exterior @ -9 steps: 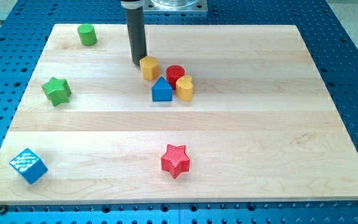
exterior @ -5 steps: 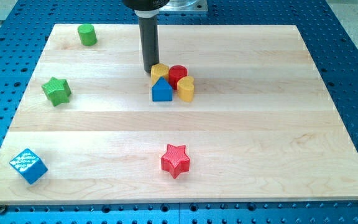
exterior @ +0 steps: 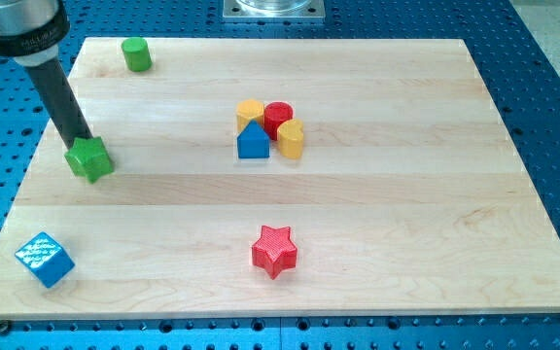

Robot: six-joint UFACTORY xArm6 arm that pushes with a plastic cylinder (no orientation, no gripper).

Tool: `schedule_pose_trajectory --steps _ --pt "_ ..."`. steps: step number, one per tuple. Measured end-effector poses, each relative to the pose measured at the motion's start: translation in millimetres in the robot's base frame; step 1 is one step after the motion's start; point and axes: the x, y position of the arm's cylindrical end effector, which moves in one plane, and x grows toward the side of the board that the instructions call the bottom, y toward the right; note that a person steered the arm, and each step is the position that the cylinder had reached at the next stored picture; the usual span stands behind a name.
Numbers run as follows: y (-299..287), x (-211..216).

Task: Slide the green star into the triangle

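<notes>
My tip touches the far-left side of the green star, near the board's left edge. Bare wood separates it from the blue triangle, rightward. No claw exists to report.

my tip touches the green star at the board's left.

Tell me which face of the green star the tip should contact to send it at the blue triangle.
Probably the green star's left face, pushing toward the view's right and slightly up, since the blue triangle lies that way. My tip sits at the star's upper-left edge, roughly the right side. Aim through its centre; the points could make it spin.
</notes>
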Motion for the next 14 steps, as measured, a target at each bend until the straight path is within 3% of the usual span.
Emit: schedule_pose_trajectory --steps 1,2,3,5,8,10,14 --pt "11 3" --pt "-28 21" --pt "-25 51" --pt "74 43" --pt "78 61" --pt "96 32" --pt "141 21"
